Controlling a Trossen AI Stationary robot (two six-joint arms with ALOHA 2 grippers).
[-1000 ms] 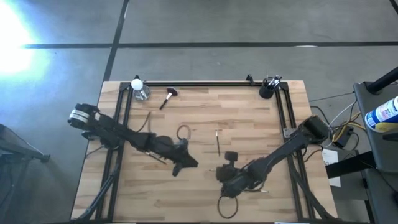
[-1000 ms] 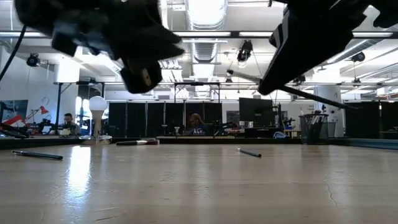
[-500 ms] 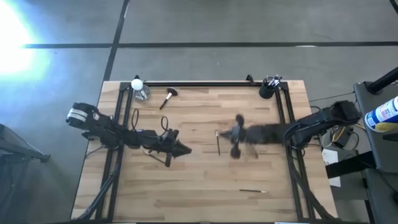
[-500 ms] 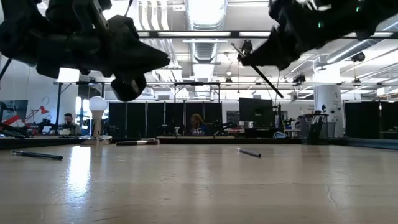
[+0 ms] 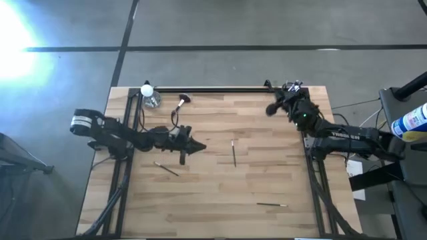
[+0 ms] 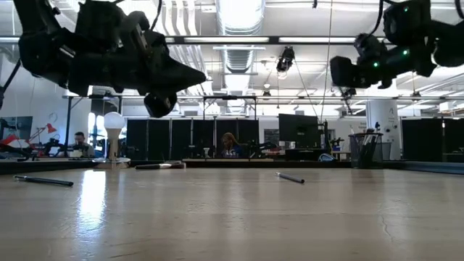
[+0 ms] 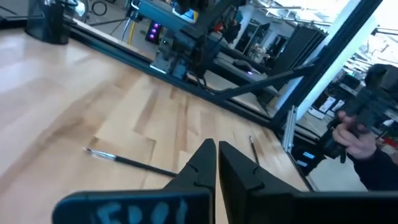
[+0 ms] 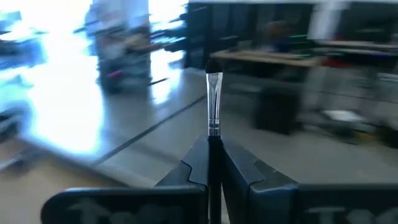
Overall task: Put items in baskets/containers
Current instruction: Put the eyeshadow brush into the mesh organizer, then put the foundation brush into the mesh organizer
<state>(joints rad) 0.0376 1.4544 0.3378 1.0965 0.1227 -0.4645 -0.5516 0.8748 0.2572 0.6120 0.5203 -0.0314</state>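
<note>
This is a robotics lab or large open workshop hall. The low view looks across a wooden table (image 6: 232, 217) into a wide room with an exposed ceiling of ducts and strip lights (image 6: 239, 14), rows of dark partitions, a monitor (image 6: 298, 130) at centre right, and people seated at benches (image 6: 230, 143) far back. From above, the butcher-block table sits in a black metal frame (image 5: 213, 89) on a polished grey concrete floor (image 5: 213, 33) marked with dark lines, cables (image 5: 360, 137) trailing at right.

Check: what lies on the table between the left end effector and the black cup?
High view: one thin brush on bare wood, between left end effector and cup.
</note>
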